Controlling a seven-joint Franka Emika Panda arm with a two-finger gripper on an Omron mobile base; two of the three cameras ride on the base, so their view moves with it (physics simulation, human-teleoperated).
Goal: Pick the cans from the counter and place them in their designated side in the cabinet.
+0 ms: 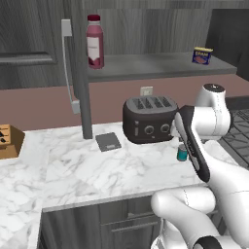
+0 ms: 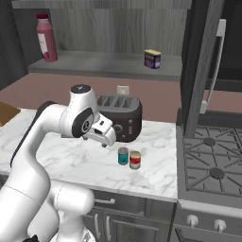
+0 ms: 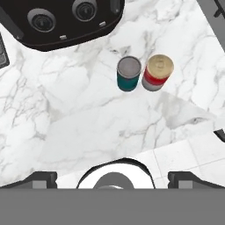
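Two cans stand upright side by side on the white marble counter [image 2: 71,160], in front of the toaster: a teal can [image 2: 123,156] [image 3: 128,74] and a red can with a white band [image 2: 135,160] [image 3: 157,72]. In the left base view the teal can [image 1: 182,154] peeks out beside my forearm. My gripper [image 2: 104,140] [image 3: 115,176] hangs above the counter, up and left of the cans, apart from them. Its fingers [image 3: 42,177] stand wide open with nothing between them. The cabinet shelf [image 1: 155,65] [image 2: 104,64] is above, its door [image 1: 80,73] swung open.
A dark toaster [image 1: 148,119] [image 2: 120,116] sits right behind the cans. On the shelf stand a tall red bottle [image 1: 95,41] [image 2: 45,38] and a blue tin [image 1: 202,55] [image 2: 152,59]. A stove [image 2: 212,165] lies to the right, a flat dark square [image 1: 108,141] and a wooden block [image 1: 7,141] to the left.
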